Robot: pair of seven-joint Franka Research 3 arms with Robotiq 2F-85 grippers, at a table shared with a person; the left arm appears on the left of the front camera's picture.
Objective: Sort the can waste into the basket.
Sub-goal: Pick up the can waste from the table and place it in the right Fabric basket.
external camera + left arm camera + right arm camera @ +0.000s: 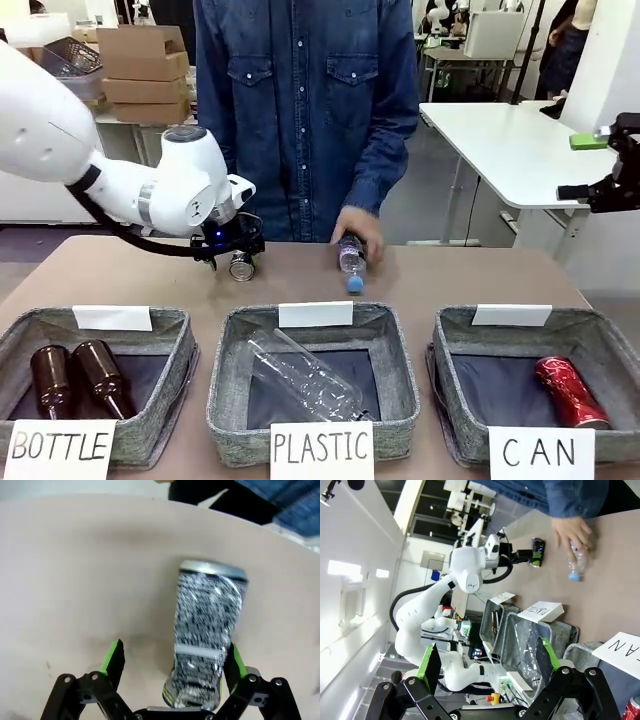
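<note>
One silver can (207, 630) lies inside the open left gripper (175, 654), nearer one pad; probably light, thin-walled and slippery, so a gentle mid-body pinch suits.

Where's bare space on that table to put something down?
Bare tabletop behind the CAN basket, right of the person's hand, and behind the BOTTLE basket, left of the left gripper. Crowded around the silver can and plastic bottle.

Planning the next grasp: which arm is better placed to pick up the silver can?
Left. The open left hand straddles the silver can; the right hand hangs raised, off to the side.
</note>
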